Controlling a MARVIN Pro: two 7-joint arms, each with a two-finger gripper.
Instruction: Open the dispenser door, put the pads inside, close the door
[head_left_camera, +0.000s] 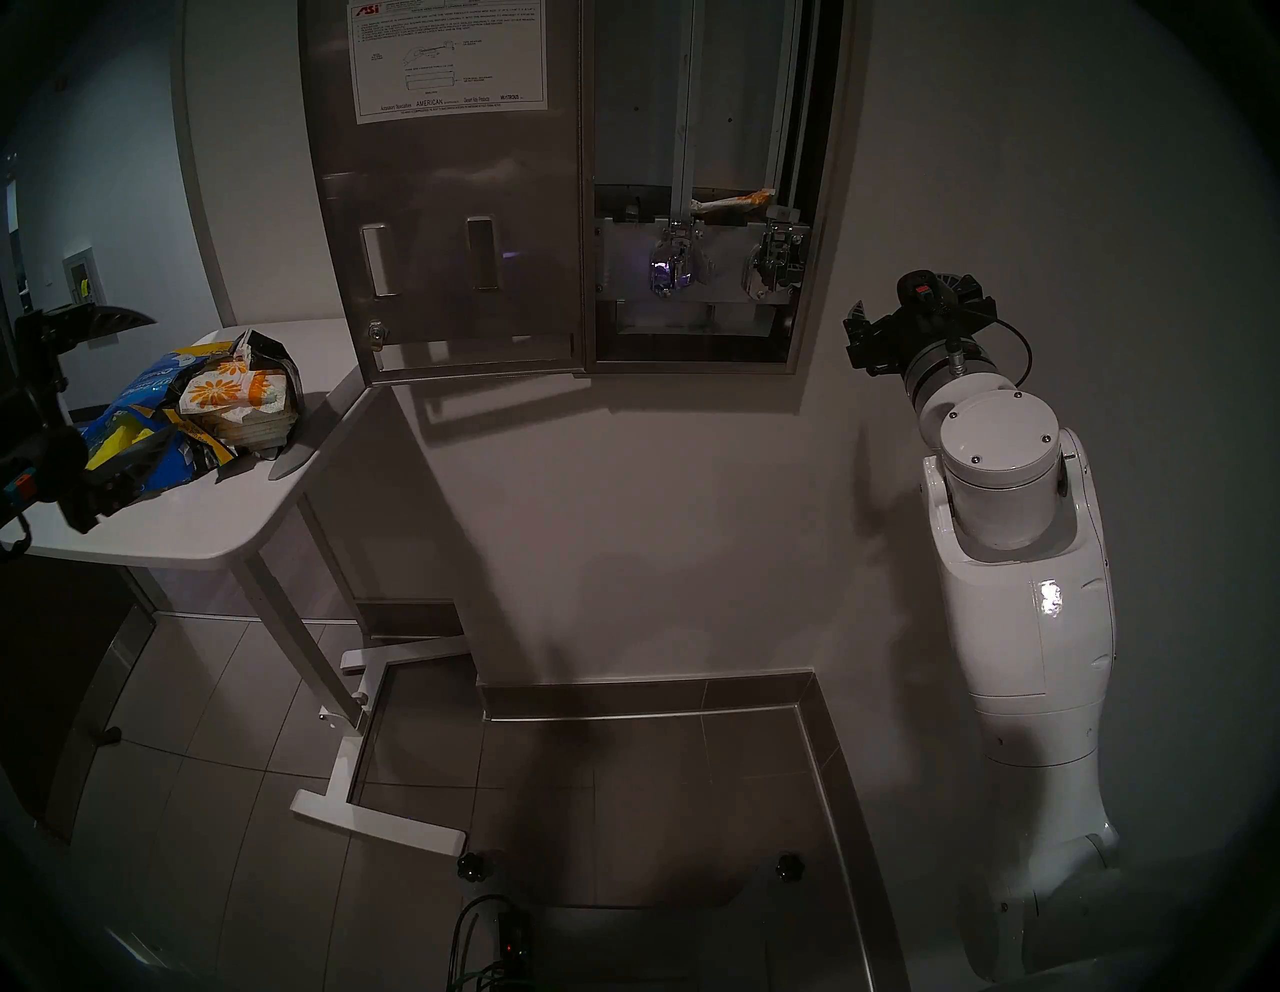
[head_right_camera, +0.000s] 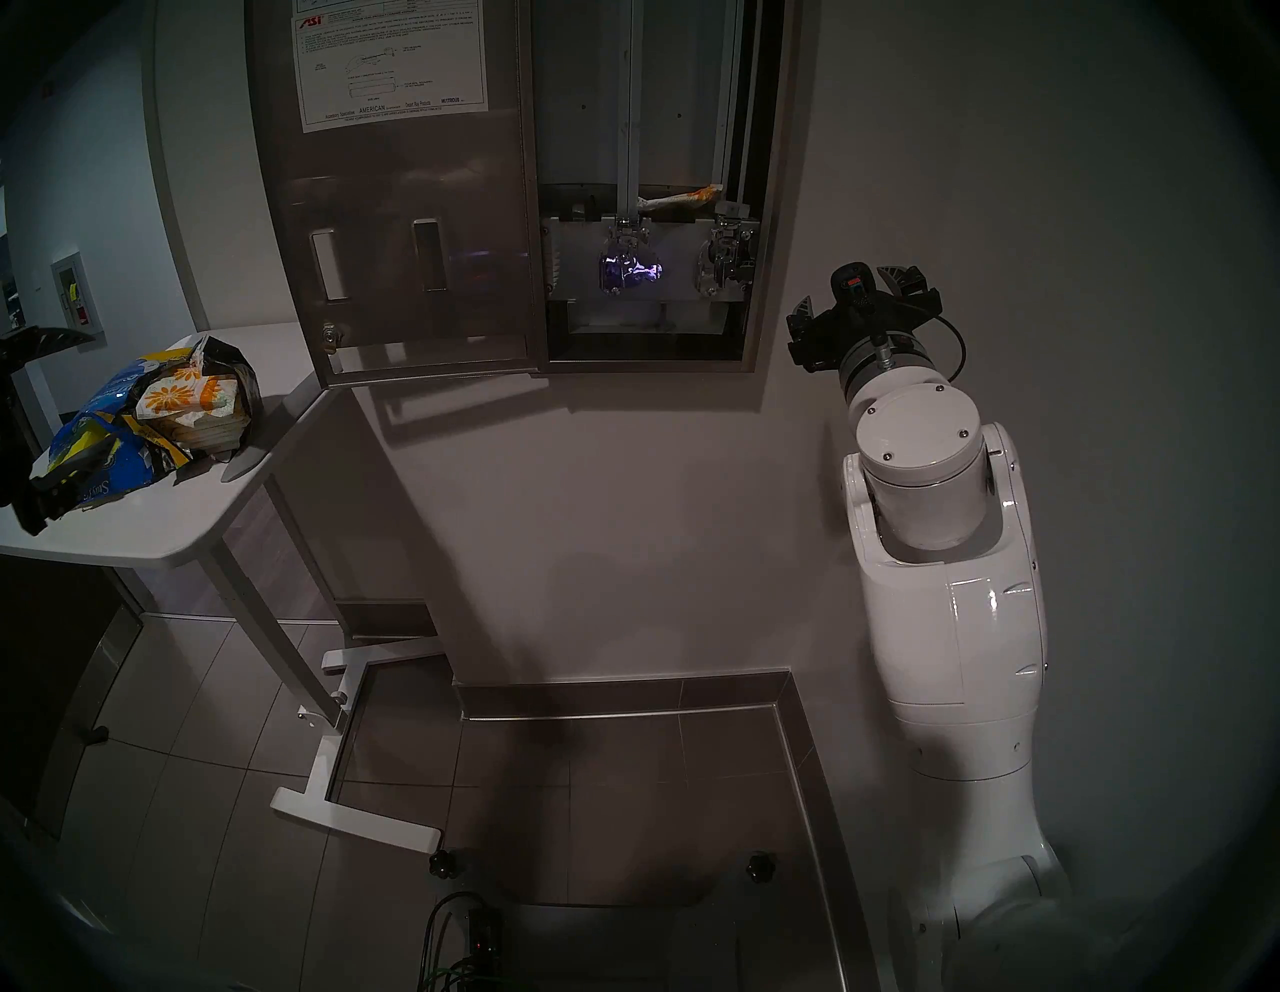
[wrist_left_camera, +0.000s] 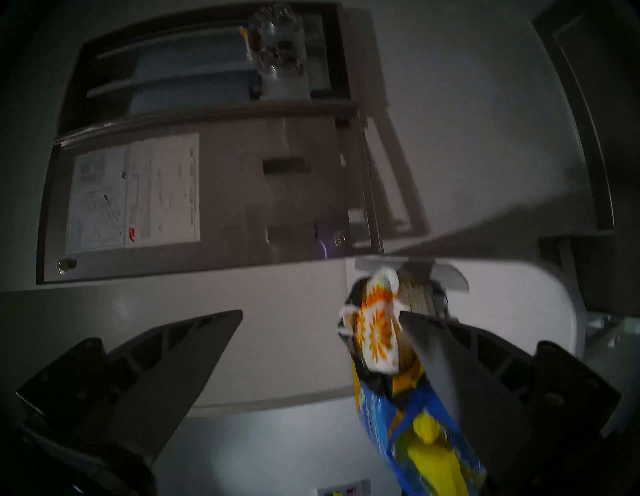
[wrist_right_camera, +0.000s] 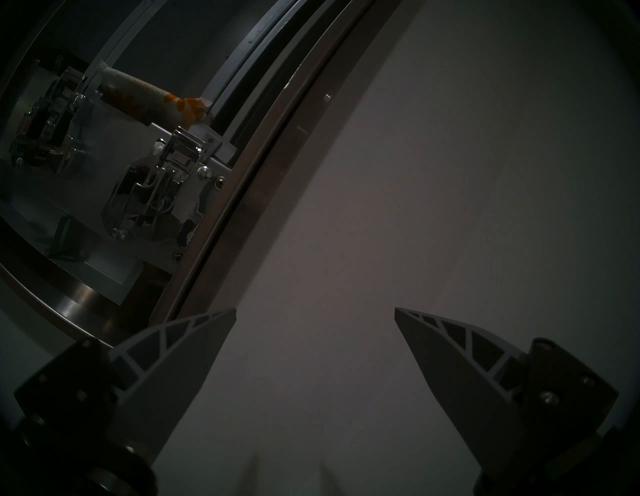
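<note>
The dispenser (head_left_camera: 699, 173) is hanging on the wall with its cabinet standing exposed, and the dispenser door (head_left_camera: 450, 208) is swinging out to its left side, the white instruction sheet (head_left_camera: 447, 59) on its back facing the room. Below and left of the door a white table (head_left_camera: 208, 512) is carrying a torn blue-and-yellow bag (head_left_camera: 138, 429), and the pads (head_left_camera: 235, 398), white with orange flowers, are lying stacked in the bag's open mouth, flat faces up. One pad (head_left_camera: 731, 203) is already lying crosswise inside the right-hand chute, just above the chrome levers (head_left_camera: 668, 267). The left gripper (wrist_left_camera: 320, 315) is hovering at the near end of the bag with its jaws spread wide and holding nothing; in its wrist view the top pad is sitting just ahead, against the right-hand finger, its long side running away from the jaws. The right gripper (wrist_right_camera: 315, 311) is waiting beside the cabinet's right edge, also wide and empty, well apart from the table. The left arm is therefore looking much the nearer for the next pickup, reaching forward along the bag.
</note>
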